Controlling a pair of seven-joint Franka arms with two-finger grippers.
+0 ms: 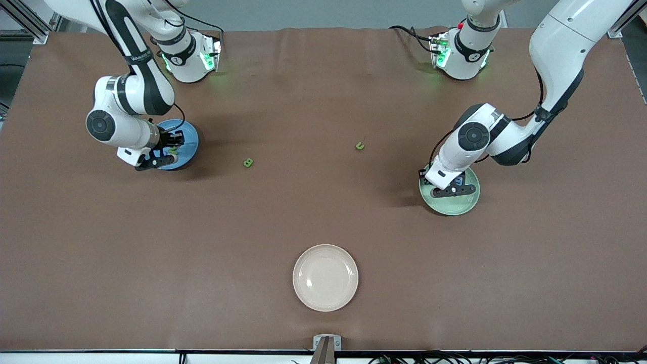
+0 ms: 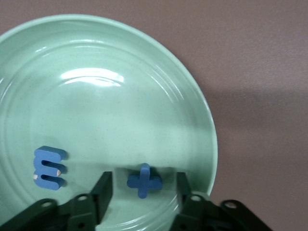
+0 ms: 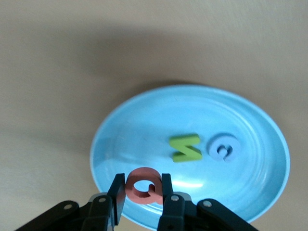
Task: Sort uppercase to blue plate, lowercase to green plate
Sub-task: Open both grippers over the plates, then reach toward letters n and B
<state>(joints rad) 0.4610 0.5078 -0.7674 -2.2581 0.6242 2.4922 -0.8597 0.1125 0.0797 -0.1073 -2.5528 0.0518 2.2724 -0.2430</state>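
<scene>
Table, front view: my right gripper (image 1: 169, 151) over round blue plate (image 1: 191, 137), my left gripper (image 1: 451, 188) over pale mint-green plate (image 1: 465, 205); green foam B (image 1: 248, 163) nearer my right arm, green foam u (image 1: 360, 146) between arms, bare cloth around both

Left wrist: fingers parted, blue foam x (image 2: 144, 180) lying freed between them on the plate

Right wrist: fingers clenched on pinkish-red round foam letter (image 3: 143, 185), above the rim

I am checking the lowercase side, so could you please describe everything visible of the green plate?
The green plate is round, shallow and pale mint, glossy like glazed ceramic, with a raised rim and faint concentric rings. It sits flat on the brown table toward the left arm's end. A blue m and a blue x lie in it, apart. The left gripper is low over it, its fingers open either side of the x.
</scene>
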